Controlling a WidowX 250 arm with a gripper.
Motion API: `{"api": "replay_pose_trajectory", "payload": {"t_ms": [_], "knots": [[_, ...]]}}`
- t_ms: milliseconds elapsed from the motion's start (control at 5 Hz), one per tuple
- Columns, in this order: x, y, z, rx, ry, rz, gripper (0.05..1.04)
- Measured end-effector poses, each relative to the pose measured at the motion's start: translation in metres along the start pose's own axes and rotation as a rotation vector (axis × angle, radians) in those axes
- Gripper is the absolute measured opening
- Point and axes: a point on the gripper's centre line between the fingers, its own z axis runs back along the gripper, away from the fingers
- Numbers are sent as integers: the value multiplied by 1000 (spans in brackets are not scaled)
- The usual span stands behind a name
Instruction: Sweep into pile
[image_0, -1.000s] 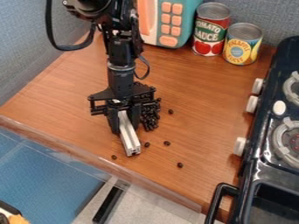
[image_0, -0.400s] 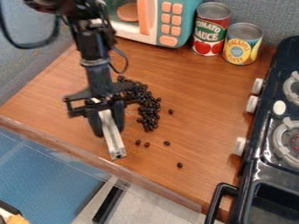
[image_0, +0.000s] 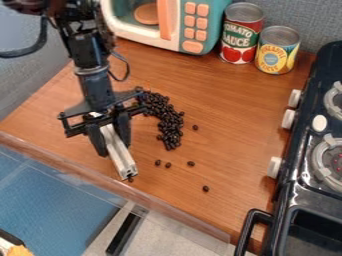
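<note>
while a pale metal bar (image_0: 122, 160) is grasped between its two fingers, the pincer (image_0: 112, 144) is held above the left part of the wooden bench (image_0: 230, 115), with the black arm (image_0: 90, 60) brought in from the upper left of the view. the bar is tilted, its lower end pointed toward the bench's near edge, and one dark bean (image_0: 131, 179) is seen right by that end. most of the dark beans are gathered in a curved, elongated pile (image_0: 168, 122) just to the right of the pincer. a few loose beans (image_0: 191, 163) are scattered apart from it: one to its right, three below it, and one farther down to the right. at the back of the bench, a toy microwave (image_0: 189, 46) is placed beside a red can (image_0: 242, 40) and a yellow can (image_0: 276, 56), both stood upright. the right side of the view is taken up by a dark toy stove (image_0: 288, 175), with white knobs (image_0: 288, 119) set along its side.
</note>
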Motion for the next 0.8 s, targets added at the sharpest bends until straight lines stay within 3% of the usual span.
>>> {"api": "replay_pose_trajectory", "payload": {"t_ms": [200, 600, 800], "knots": [[5, 8, -9, -31, 68, 181, 392], [7, 16, -17, -46, 173, 346, 392], [8, 18, -17, -35, 168, 335, 392]]}}
